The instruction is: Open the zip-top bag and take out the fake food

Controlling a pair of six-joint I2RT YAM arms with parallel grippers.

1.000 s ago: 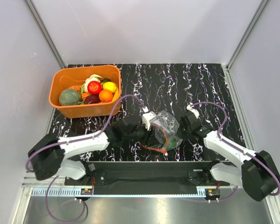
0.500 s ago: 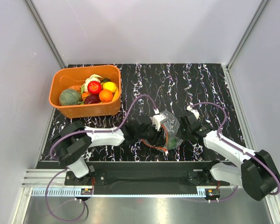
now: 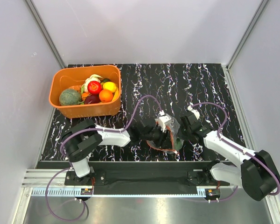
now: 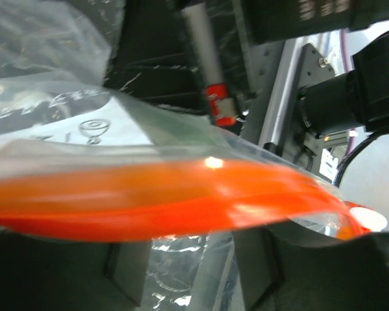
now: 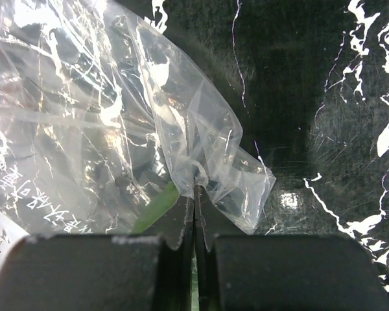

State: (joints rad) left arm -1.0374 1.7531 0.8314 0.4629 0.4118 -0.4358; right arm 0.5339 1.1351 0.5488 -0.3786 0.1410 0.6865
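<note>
The clear zip-top bag (image 3: 171,127) lies crumpled on the black marble table between my two grippers. My right gripper (image 3: 183,132) is shut on a fold of the bag's plastic (image 5: 201,165) at its right side. A green piece (image 5: 157,202) shows through the plastic next to the right fingers. My left gripper (image 3: 162,135) is at the bag's left side, its fingers (image 4: 124,272) apart with crinkly plastic between them. The orange-red zip strip (image 4: 181,194) runs across in front of them, below the white printed patch (image 4: 84,129). A red ball (image 3: 94,87), a maroon piece (image 3: 91,99) and a dark green round piece (image 3: 70,97) lie in the basket.
The orange basket (image 3: 91,110) stands at the back left and also holds orange and yellow balls and a white piece. The left arm's purple cable (image 3: 141,103) loops over the table behind the bag. The table's front rail (image 3: 149,163) runs just below the bag.
My left arm has stretched to the right, carrying its gripper onto the bag. The bag has bunched up and shifted towards the right gripper, which has stayed in place.
</note>
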